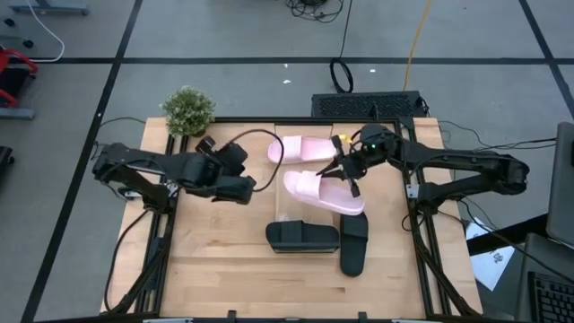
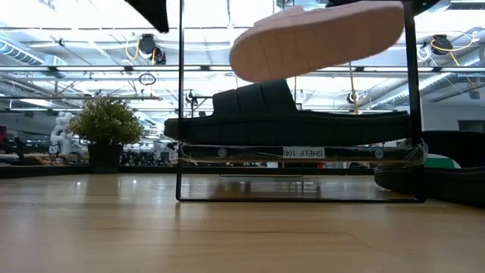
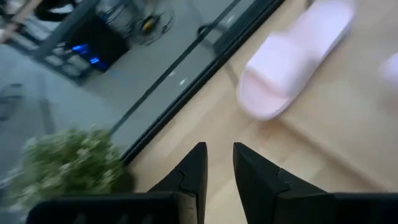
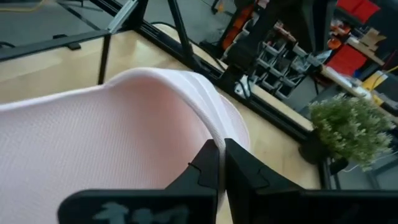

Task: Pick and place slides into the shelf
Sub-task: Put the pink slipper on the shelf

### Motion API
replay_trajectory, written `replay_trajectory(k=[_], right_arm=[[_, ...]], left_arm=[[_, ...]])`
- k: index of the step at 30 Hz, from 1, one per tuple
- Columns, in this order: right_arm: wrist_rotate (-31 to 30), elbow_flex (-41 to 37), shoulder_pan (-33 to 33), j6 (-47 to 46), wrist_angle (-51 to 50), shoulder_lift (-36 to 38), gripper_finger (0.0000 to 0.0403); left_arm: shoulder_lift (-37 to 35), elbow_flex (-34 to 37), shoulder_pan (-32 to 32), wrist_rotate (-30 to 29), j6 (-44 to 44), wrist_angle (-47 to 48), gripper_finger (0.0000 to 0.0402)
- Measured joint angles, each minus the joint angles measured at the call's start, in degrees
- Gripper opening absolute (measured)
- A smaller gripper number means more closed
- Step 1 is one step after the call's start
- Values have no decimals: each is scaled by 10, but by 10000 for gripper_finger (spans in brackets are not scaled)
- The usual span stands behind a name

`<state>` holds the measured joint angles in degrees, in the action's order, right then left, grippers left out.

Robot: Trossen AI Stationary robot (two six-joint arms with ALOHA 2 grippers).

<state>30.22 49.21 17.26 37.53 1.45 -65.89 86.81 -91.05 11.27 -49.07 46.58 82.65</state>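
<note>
Left pincer [image 1: 244, 187]: narrowly parted, empty, over the table [image 1: 215, 269] near a potted plant [image 1: 187, 111]. Shelf [image 2: 299, 155]: one black slide [image 1: 302, 236] on it. Second black slide [image 1: 354, 244]: just beside. Pink slide [image 1: 300, 149]: on shelf too. Right pincer [image 1: 345, 172]: pinching raised pink slide [image 1: 323, 192] by its strap.

Overhead camera looks straight down on the table [image 1: 224, 269]; low one sits at tabletop level facing the room; wrist cameras peer past their own fingers; all share the pink slide [image 1: 325, 190]
</note>
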Motion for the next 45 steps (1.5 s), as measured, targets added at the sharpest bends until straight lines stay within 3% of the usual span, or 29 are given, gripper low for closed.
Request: replay_trajectory(k=[3,13,17,22,28,37,41,45], right_arm=[[0,25,0,18,1,-16,0],[-1,109,-5,99,-53,-74,0],[0,136,-14,126,-77,-94,0],[1,161,-20,129,-73,-104,0],[1,186,-20,127,-73,-107,0],[30,209,-20,98,-65,-106,0],[29,209,-19,86,-65,-107,0],[19,208,-19,86,-65,-106,0]], left_arm=[[-31,0,1,18,-26,-77,76],[-103,0,-33,216,-64,-252,76],[-110,0,-38,272,-165,-302,76],[-100,0,-28,277,-340,-335,76],[-87,0,-33,234,-444,-330,76],[-62,0,-46,214,-582,-333,76],[-48,1,-46,220,-583,-340,76],[-46,1,-56,258,-472,-340,76]])
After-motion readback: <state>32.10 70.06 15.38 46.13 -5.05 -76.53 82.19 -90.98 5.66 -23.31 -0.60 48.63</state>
